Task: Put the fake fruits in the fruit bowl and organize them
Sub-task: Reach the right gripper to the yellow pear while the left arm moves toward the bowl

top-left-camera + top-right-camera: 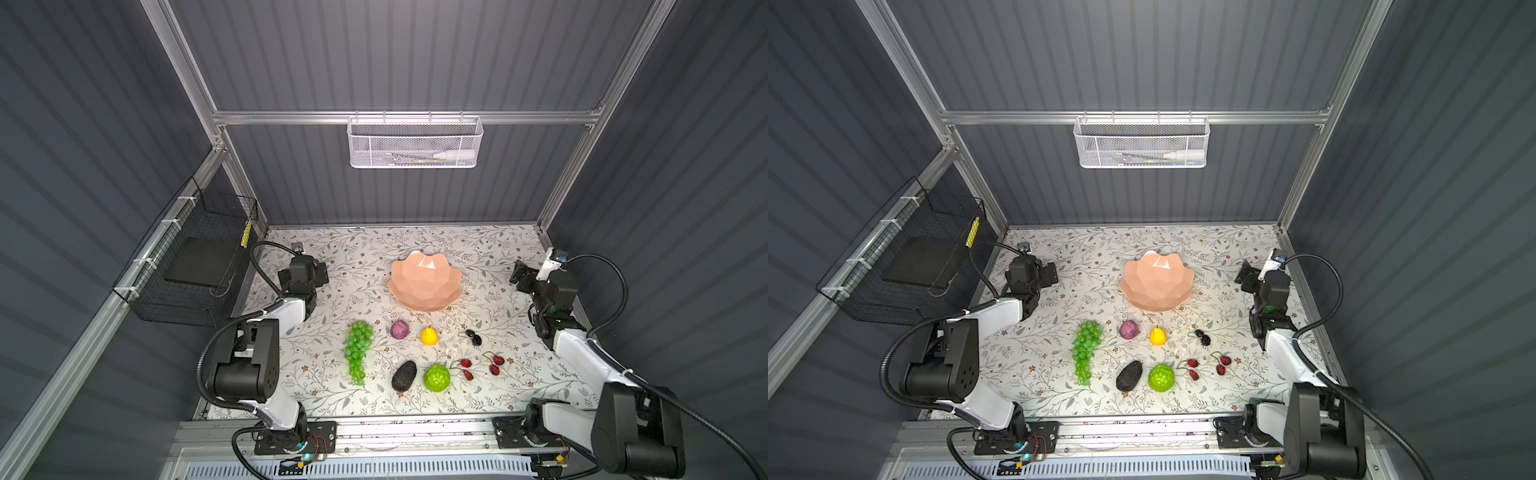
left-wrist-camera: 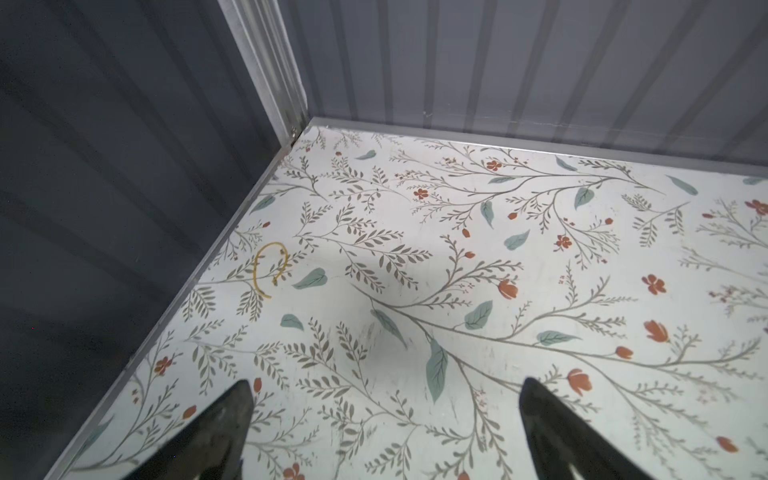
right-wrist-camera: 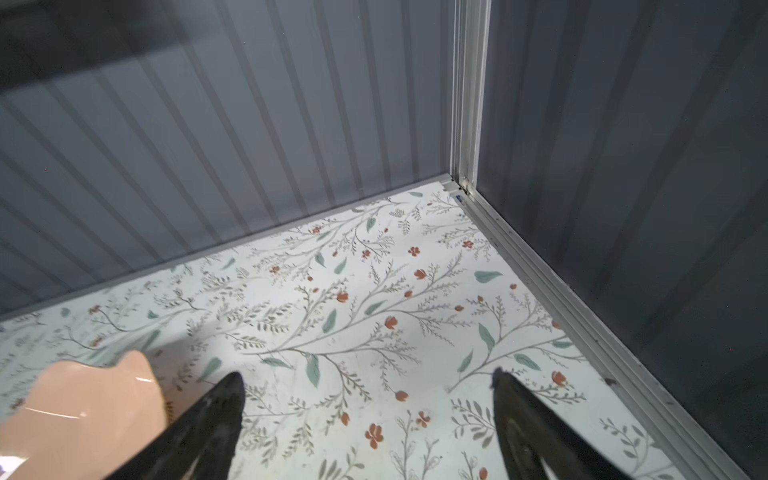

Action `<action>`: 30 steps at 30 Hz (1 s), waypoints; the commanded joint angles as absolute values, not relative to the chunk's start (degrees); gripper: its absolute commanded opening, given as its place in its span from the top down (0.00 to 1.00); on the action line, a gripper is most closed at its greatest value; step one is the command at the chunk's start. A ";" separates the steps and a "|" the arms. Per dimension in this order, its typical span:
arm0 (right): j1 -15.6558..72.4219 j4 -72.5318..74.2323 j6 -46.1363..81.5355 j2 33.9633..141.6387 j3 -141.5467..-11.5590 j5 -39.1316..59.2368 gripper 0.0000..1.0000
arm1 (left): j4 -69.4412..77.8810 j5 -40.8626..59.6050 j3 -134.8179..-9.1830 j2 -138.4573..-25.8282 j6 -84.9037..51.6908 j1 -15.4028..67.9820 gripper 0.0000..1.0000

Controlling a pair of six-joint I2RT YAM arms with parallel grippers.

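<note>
Left gripper [image 2: 386, 384]: shown in the left wrist view with its fingers spread wide and nothing between them, held over the table [image 2: 540, 249] near the far left corner.
Left wrist view alone: a thin yellow loop [image 2: 270, 268] is seen lying by the left wall.
Top views alone: the fake fruits are shown on the table, in front of and between both grippers and well apart from them: green grape bunch [image 1: 357, 349], purple round fruit [image 1: 399, 329], dark avocado [image 1: 404, 376], yellow pear-like fruit [image 1: 429, 336], lime-green ball [image 1: 436, 378], red cherries [image 1: 467, 368], dark cherries [image 1: 473, 337].
Fruit bowl [image 1: 424, 286]: placed behind the fruits, between the grippers, touched by neither.
Right wrist view alone: the bowl's rim is caught beside one finger [image 3: 216, 415].
Right gripper [image 3: 368, 374]: fingers spread, nothing pinched, near the far right corner.
</note>
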State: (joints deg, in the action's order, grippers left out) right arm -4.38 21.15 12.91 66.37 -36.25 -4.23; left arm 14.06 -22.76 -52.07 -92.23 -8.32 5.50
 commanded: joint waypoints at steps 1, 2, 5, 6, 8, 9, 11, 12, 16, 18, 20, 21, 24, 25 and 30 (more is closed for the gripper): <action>-2.13 0.57 18.17 65.31 -43.15 0.89 0.12 | -8.39 -24.70 -59.18 -91.01 -16.27 7.73 0.00; -0.98 -2.18 18.19 65.04 -44.46 2.44 0.14 | -11.38 -25.01 -60.64 -90.73 -16.42 9.26 0.00; 5.47 -10.59 17.60 61.62 -46.73 4.55 0.16 | -19.58 -26.64 -64.67 -89.21 -16.75 14.53 0.00; 8.31 -13.37 17.37 60.39 -47.23 4.67 0.17 | -22.48 -25.24 -65.82 -88.47 -17.49 15.62 0.01; 14.07 -19.73 17.74 58.22 -48.37 3.83 0.17 | -27.00 -19.53 -67.76 -86.87 -19.11 16.57 0.00; 16.84 -21.88 18.27 56.87 -48.36 4.82 0.17 | -29.85 -17.23 -68.64 -86.18 -20.50 17.20 0.01; 22.21 -27.23 19.81 54.65 -47.71 4.04 0.18 | -33.28 -14.84 -69.30 -84.64 -21.44 19.16 0.02; 24.83 -28.89 20.61 53.66 -46.91 3.91 0.19 | -34.43 -14.12 -69.26 -83.68 -21.53 20.56 0.02; 35.64 -31.54 24.92 53.92 -44.23 1.96 0.21 | -35.22 -10.10 -68.52 -81.38 -22.21 25.00 0.02; 39.75 -30.36 26.31 56.59 -43.66 0.77 0.21 | -36.73 -9.70 -70.46 -81.92 -22.97 26.49 0.02; 42.12 -29.34 26.23 60.79 -44.47 0.52 0.21 | -37.87 -9.32 -72.63 -83.07 -23.30 27.94 0.02; 43.13 -29.02 25.75 63.31 -45.50 0.52 0.21 | -37.91 -8.94 -73.18 -83.54 -23.29 28.71 0.02; 45.29 -28.14 23.82 70.57 -48.10 0.35 0.21 | -36.89 -8.70 -72.99 -83.86 -23.29 30.48 0.02; 45.52 -27.71 23.49 72.62 -48.56 0.35 0.20 | -36.30 -9.14 -72.46 -83.67 -23.37 30.88 0.02; 45.79 -24.64 20.72 80.43 -49.76 0.78 0.19 | -32.95 -10.19 -68.62 -82.29 -24.32 31.11 0.01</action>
State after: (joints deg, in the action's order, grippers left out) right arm 45.54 -26.37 22.87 78.02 -47.66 1.30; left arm -33.74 -10.26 -70.72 -83.11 -23.03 31.05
